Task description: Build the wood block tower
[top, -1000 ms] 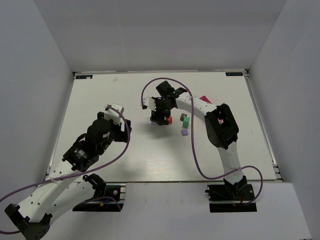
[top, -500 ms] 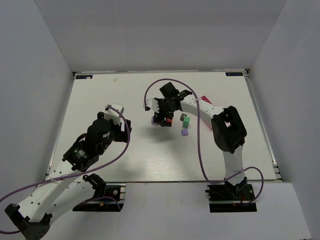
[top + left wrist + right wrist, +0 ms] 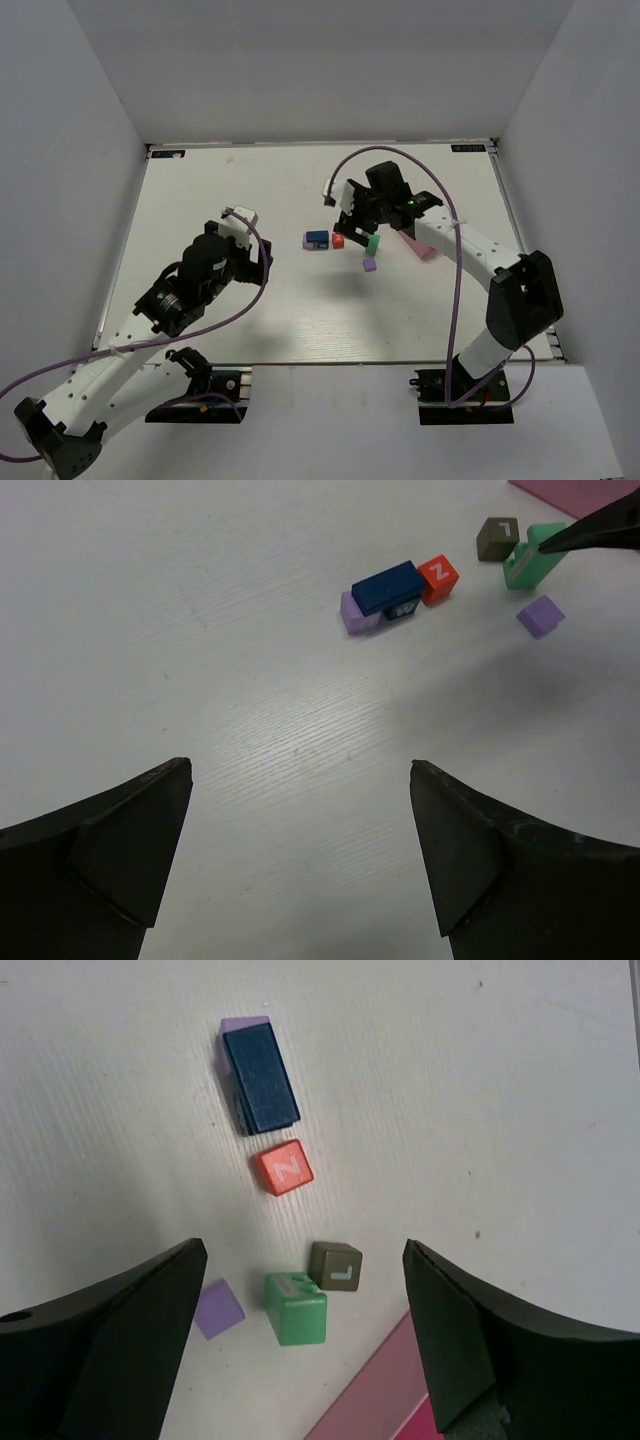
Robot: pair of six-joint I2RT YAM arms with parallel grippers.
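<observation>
A blue brick [image 3: 258,1078] lies on top of a lilac block [image 3: 243,1026], with a red cube [image 3: 284,1167] beside them. Nearer the right gripper sit a brown cube marked L [image 3: 335,1265], a green block [image 3: 296,1308] and a lilac cube [image 3: 217,1309]. My right gripper [image 3: 305,1248] hangs open above the brown and green blocks and holds nothing. From above, it [image 3: 355,222] is just behind the red cube [image 3: 338,240]. My left gripper [image 3: 300,765] is open over bare table, well short of the blue brick [image 3: 388,587].
A pink tray [image 3: 418,243] lies flat right of the blocks, under the right arm; its edge [image 3: 385,1400] shows by the right gripper. White walls enclose the table [image 3: 250,180] on three sides.
The right gripper has drawn back and to the right from the blue brick, which now rests on the lilac block. The left arm has edged slightly towards the blocks.
</observation>
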